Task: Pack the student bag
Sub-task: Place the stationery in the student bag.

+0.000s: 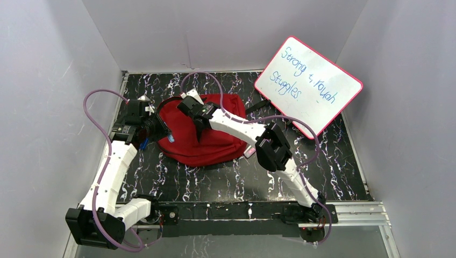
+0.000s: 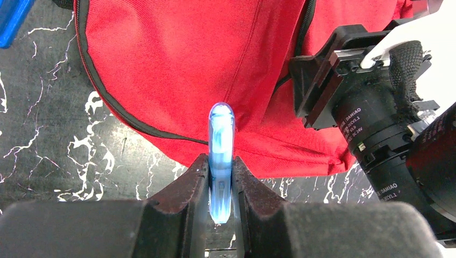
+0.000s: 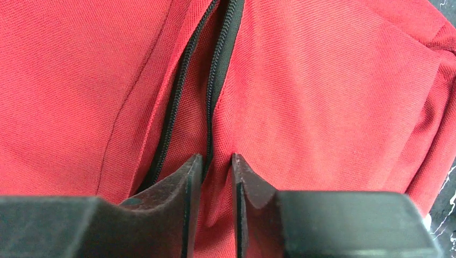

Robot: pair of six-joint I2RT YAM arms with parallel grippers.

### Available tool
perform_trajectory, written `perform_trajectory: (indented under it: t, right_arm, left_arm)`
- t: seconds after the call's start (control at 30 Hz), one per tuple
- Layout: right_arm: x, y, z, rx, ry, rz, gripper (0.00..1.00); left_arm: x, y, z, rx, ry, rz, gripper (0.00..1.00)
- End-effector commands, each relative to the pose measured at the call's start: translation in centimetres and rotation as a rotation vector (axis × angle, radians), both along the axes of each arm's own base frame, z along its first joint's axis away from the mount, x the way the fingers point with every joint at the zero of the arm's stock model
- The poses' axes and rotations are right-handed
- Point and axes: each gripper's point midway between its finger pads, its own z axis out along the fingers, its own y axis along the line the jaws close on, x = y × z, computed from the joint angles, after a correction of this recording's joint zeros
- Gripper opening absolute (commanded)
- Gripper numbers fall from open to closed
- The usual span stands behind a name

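The red student bag (image 1: 199, 148) lies on the dark marbled table, left of centre. My left gripper (image 1: 164, 131) is at the bag's left edge, shut on a thin translucent blue item (image 2: 221, 129) that sticks up past the fingertips just over the bag's edge (image 2: 177, 70). My right gripper (image 1: 196, 124) is pressed down on top of the bag. In the right wrist view its jaws (image 3: 216, 158) stand narrowly apart, pinching a fold of red fabric (image 3: 333, 80) beside the dark zipper (image 3: 215, 70), which gapes slightly open.
A pink-framed whiteboard (image 1: 307, 86) with blue writing leans at the back right. A blue object (image 2: 13, 21) lies on the table left of the bag. The right arm's wrist (image 2: 371, 123) is close to my left gripper. Grey walls enclose the table.
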Motion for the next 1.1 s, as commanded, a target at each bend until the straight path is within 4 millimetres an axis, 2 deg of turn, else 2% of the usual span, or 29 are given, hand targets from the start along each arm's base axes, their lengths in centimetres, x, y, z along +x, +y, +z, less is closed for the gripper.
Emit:
perform_trajectory:
  t: [0.0,0.2,0.37,0.53,0.7,0.87,1.07]
  right_arm:
    - [0.7,-1.0,4.0,0.041,-0.056,-0.021,0.30]
    - [-0.5,-0.5,6.1,0.122,-0.028,0.012,0.17]
    - [-2.7,0.7,7.8,0.250,0.030,0.110,0.11]
    - [-4.5,1.3,9.5,0.358,0.066,0.153,0.10]
    - [-5.1,1.6,10.3,0.402,0.081,0.172,0.09]
    - [-5.2,1.8,10.9,0.433,0.084,0.162,0.09]
    - [-5.5,2.4,11.9,0.527,0.128,0.138,0.09]
  left_arm:
    - [-0.1,0.0,0.4,-0.011,-0.018,-0.002,0.00]
    - [0.3,-0.4,0.8,-0.031,-0.038,-0.009,0.00]
    - [1.8,-2.4,1.9,-0.123,-0.106,-0.075,0.00]
    - [3.6,-4.2,1.8,-0.202,-0.141,-0.132,0.00]
    - [5.8,-5.8,2.1,-0.260,-0.174,-0.188,0.00]
    - [6.9,-6.5,1.2,-0.294,-0.162,-0.194,0.00]
    - [6.5,-6.5,-0.8,-0.323,-0.136,-0.150,0.00]
